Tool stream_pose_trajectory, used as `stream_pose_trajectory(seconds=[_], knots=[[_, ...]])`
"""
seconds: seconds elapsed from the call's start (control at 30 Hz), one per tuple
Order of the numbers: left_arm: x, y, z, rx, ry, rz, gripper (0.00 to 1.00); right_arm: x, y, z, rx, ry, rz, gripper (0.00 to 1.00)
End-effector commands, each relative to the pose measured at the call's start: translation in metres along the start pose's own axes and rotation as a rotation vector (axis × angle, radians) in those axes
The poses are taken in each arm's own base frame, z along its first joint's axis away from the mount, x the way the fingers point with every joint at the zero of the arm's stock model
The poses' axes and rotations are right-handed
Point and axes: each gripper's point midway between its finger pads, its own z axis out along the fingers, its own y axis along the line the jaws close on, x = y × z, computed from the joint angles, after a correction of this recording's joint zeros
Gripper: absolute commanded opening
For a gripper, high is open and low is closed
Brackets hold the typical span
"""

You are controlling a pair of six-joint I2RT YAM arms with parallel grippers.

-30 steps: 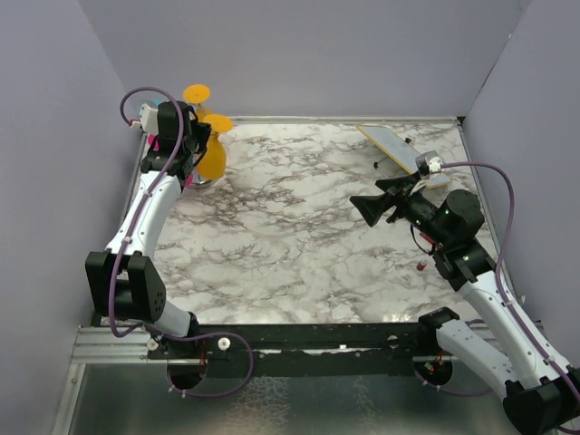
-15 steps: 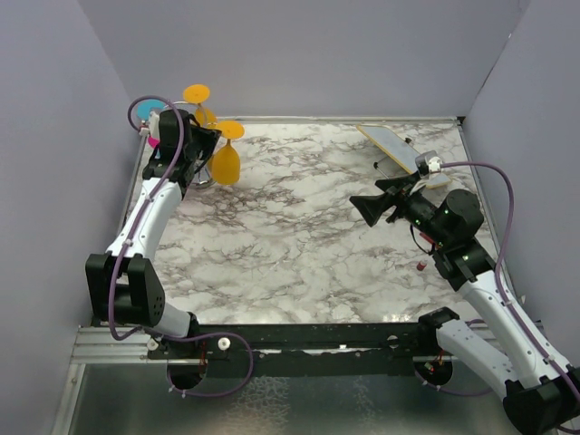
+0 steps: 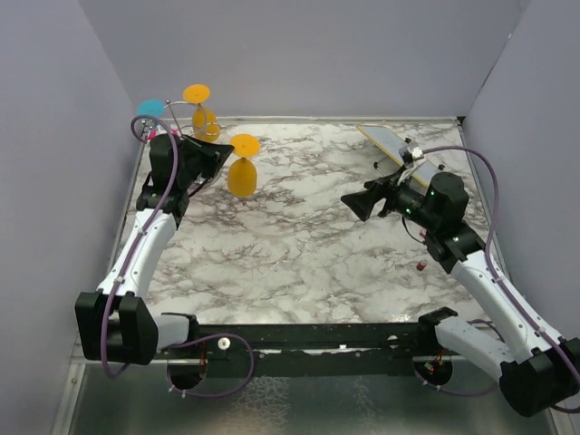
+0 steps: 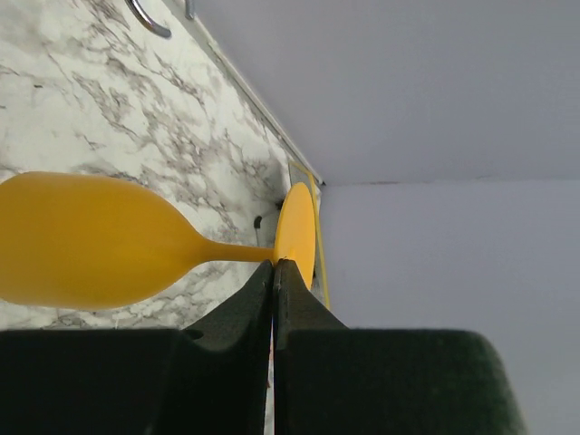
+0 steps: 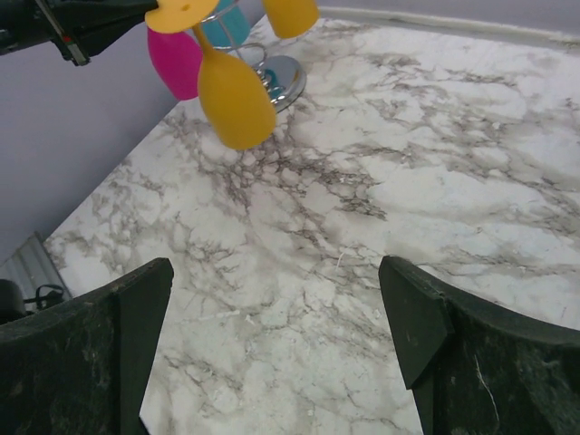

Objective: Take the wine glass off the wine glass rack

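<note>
An orange wine glass (image 3: 242, 174) hangs upside down in the left gripper (image 3: 225, 156), whose jaws are pressed together on the stem right under the foot, bowl pointing down. The glass is off the hoops, just beside the rack (image 5: 286, 76) on the side toward the middle of the table (image 3: 308, 245).

The rack stands in the far left corner, close to the left wall (image 3: 54, 181) and the back wall (image 3: 317, 54). Three glasses hang on it: a second orange glass (image 3: 205, 120), a pink glass (image 5: 177, 60) and a teal glass (image 5: 227, 25), all bunched above the shiny disc base. From the right wrist view the held glass overlaps the pink one and the base; from above it is apart from them.

The right gripper (image 3: 355, 205) hovers over the right half of the table with its jaws spread wide, holding nothing and pointing left toward the rack. Behind it, at the far right corner, a flat grey-blue board (image 3: 388, 141) lies tilted near the right wall (image 3: 535, 136). A small red object (image 3: 421, 265) sits on the marble near the right edge, under the right arm.

Between the two grippers the marble top lies open from the back rim to the near edge where the arms are bolted.
</note>
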Motion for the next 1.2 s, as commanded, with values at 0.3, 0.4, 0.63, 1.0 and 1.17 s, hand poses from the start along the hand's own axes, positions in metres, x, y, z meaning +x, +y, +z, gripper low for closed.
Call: stream_pose_trajectory(seconds=[0.3,0.4,0.63,1.0,1.17], knots=[[0.103,-0.052,-0.047,0.434,0.359,0.325,0.00,-0.004,0.074,0.030,-0.470,0.273,0.355,0.92],[0.126,-0.051,-0.057,0.468,0.406,0.365,0.00,0.000,0.075,0.034,-0.498,0.289,0.398,0.89],[0.144,-0.053,-0.075,0.528,0.438,0.416,0.00,0.008,0.081,0.028,-0.561,0.300,0.432,0.86],[0.149,-0.074,-0.104,0.661,0.466,0.538,0.00,-0.015,0.027,0.030,-0.351,0.216,0.384,0.88],[0.150,-0.093,-0.130,0.755,0.480,0.512,0.00,-0.016,0.011,0.029,-0.333,0.211,0.386,0.90]])
